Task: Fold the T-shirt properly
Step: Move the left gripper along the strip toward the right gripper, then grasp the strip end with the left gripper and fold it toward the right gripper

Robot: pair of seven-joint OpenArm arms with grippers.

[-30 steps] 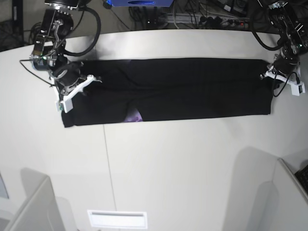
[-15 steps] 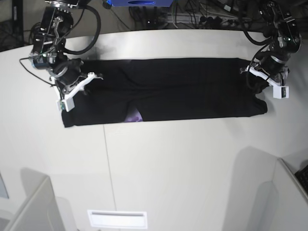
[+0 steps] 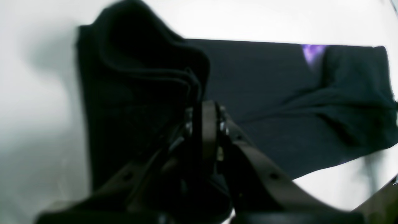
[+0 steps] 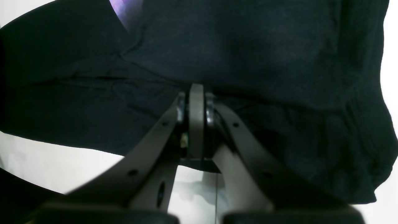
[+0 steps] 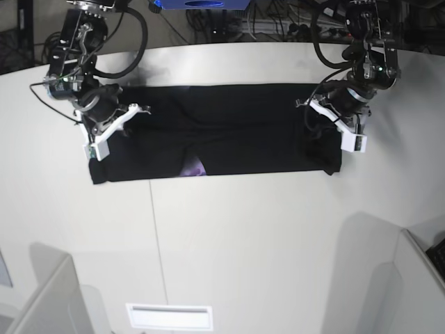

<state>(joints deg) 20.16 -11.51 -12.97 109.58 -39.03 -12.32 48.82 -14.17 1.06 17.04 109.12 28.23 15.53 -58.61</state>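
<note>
The black T-shirt (image 5: pixel 236 129) lies as a long folded strip across the white table (image 5: pixel 243 243). A bit of purple print (image 5: pixel 192 169) peeks out at its front edge. My left gripper (image 5: pixel 327 124) is shut on the strip's right end, which hangs bunched under it and is carried over the rest of the strip. In the left wrist view the gripper (image 3: pixel 206 109) pinches layered black cloth (image 3: pixel 140 71). My right gripper (image 5: pixel 111 126) is shut on the strip's left end. In the right wrist view the gripper (image 4: pixel 196 93) bites a ridge of the cloth (image 4: pixel 248 46).
Cables (image 5: pixel 278 21) and a blue object (image 5: pixel 201 3) sit behind the table's far edge. Grey box corners stand at the front left (image 5: pixel 49 299) and front right (image 5: pixel 417 278). A white slot (image 5: pixel 169 316) is at the front edge.
My left gripper has moved toward the right-arm side with the shirt's end in it, shortening the strip. My right gripper has stayed almost in place.
</note>
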